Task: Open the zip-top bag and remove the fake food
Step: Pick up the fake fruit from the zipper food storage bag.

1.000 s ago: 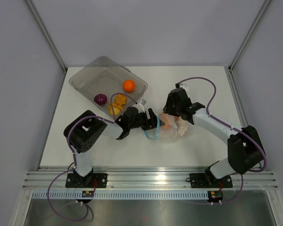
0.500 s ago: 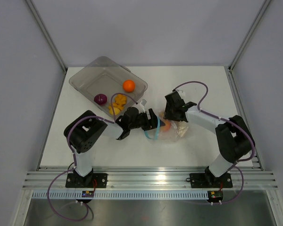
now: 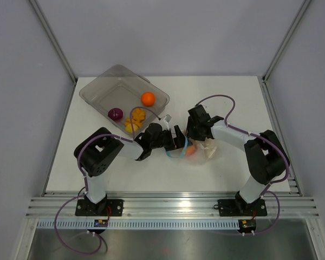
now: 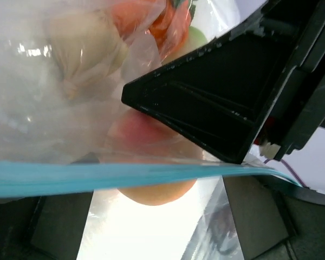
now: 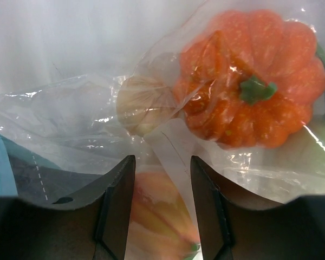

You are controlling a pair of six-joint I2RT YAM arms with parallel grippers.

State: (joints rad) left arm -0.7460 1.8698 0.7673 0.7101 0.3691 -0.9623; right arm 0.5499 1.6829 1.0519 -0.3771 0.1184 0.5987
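The zip-top bag (image 3: 204, 150) lies at mid-table with its teal zip strip (image 3: 173, 154) toward the left arm. My left gripper (image 3: 177, 142) is at the bag's mouth. In the left wrist view its jaws stand apart (image 4: 157, 216), with the zip strip (image 4: 97, 177) lying across them and a peach (image 4: 154, 194) just beyond. My right gripper (image 3: 194, 131) presses on the bag from above. Its open jaws (image 5: 162, 162) straddle the peach (image 5: 160, 216) through the plastic. An orange pumpkin (image 5: 249, 103) and a beige piece (image 5: 143, 103) sit inside the bag ahead of it.
A grey translucent tray (image 3: 100, 86) stands at the back left. It holds an orange ball (image 3: 147, 98), a purple piece (image 3: 115, 114) and yellow-orange bits (image 3: 134, 120). The right gripper's black finger (image 4: 216, 103) fills much of the left wrist view.
My right gripper has come down onto the bag. My left gripper has edged slightly right at the bag's mouth.
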